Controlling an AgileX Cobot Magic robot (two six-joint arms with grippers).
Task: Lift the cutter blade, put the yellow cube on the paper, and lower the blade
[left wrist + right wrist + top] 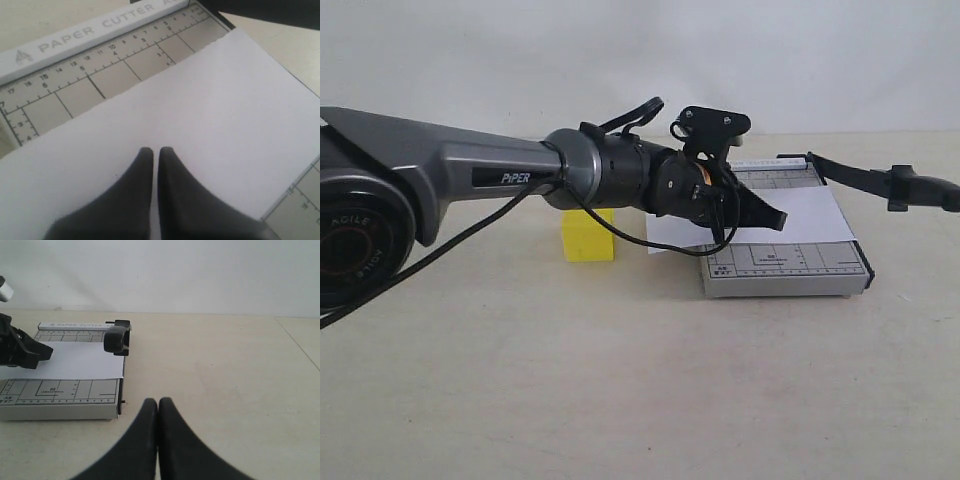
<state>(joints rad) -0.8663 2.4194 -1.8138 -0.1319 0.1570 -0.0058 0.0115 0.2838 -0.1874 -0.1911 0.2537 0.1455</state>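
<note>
Leftmost, the left arm (440, 160) reached in from the edge and stretched across toward the middle of the table (620, 380). Behind its forearm, the yellow cube (588, 238) sat on the bare table, just beside the left end of the paper and off the sheet. The cube was untouched by either gripper.

Further right, the left gripper (772, 215) hung over the paper (815, 215), its two black fingers pressed together with only a hairline gap and nothing between them. In the left wrist view the tips pointed onto the white sheet. Whether they touched it could not be told.

The paper lay flat across the grey gridded trimmer base (790, 270), with its left end sticking out past the base. The base's ruled strips showed bare on the near and far sides of the sheet.

At the right edge of the trimmer, the cutter blade (855, 177) was raised off the base, hinged at the far corner, with its thick handle (920, 188) up in the air.

Rightmost, the right gripper (158, 407) was pinched closed and empty. It hung above bare table, apart from the trimmer's near right corner.
</note>
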